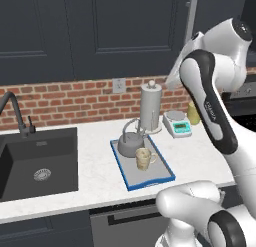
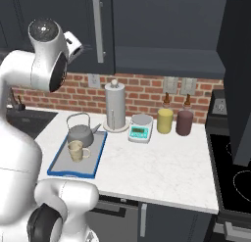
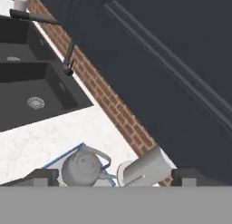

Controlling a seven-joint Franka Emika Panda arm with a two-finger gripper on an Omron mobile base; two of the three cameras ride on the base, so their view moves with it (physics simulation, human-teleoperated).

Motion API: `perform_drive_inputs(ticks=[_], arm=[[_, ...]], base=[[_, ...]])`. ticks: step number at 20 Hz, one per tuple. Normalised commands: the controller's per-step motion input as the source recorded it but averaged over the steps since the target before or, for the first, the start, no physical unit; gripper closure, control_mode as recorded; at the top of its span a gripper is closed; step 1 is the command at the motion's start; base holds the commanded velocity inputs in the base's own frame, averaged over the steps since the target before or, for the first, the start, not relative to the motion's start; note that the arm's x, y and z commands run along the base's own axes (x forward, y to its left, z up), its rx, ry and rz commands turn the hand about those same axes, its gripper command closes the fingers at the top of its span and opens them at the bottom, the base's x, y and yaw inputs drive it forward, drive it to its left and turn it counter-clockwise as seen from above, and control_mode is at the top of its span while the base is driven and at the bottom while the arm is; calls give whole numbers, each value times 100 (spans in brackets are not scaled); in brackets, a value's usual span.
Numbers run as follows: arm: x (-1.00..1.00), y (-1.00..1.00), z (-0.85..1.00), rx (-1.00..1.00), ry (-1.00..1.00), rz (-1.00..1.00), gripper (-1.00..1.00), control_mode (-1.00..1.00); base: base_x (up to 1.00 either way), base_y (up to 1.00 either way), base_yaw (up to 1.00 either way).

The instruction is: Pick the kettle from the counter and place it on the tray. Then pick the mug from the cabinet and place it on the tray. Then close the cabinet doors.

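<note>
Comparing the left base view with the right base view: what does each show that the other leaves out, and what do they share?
Left base view alone: the drain of the black sink at the counter's left end.

Right base view alone: the maroon cylinder beside the yellow cylinder, and the black stovetop at the right.

Both: the tray holding the kettle and the mug, the tall grey cylinder, the scale, the brick wall and the shut cabinet door.

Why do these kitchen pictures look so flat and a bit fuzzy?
Left base view: even lighting, only a faint shadow under the kettle on the tray. Right base view: soft edges, no glare on the counter. Hand view: tilted, blurry.
</note>
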Motion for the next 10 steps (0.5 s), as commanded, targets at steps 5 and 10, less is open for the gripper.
perform_drive_inputs(ticks=[5, 10], arm=[[-82, -1, 7, 41, -3, -55, -100, -100], [-42, -18, 10, 49, 1, -69, -100, -100]], base=[[0, 0, 0], [0, 0, 0]])
